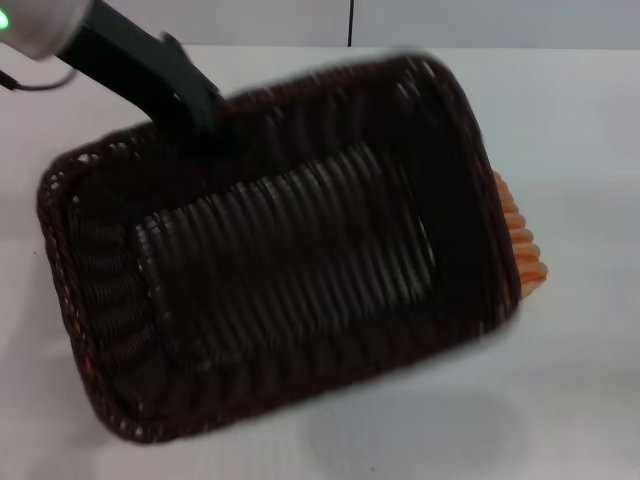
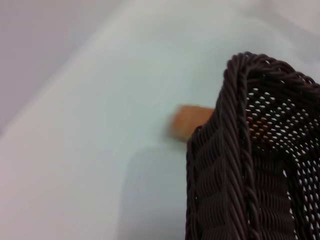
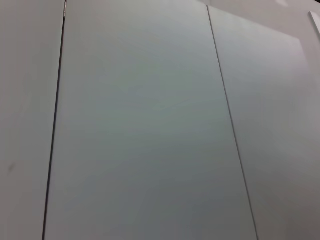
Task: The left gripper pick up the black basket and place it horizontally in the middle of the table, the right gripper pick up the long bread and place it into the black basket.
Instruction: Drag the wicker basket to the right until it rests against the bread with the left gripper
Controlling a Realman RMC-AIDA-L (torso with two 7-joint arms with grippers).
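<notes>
Black basket (image 1: pixel 280 290) largely in front of long bread (image 1: pixel 525 250)

No text, label, brand or number can be read anywhere; any small marking would perhaps be lost in the blur.

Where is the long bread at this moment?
In the head view, the long bread lies on the table at the robot's right, mostly hidden behind the black basket held up by the left gripper.

Head and left wrist views near black basket (image 1: pixel 290 280), sharing it
</notes>
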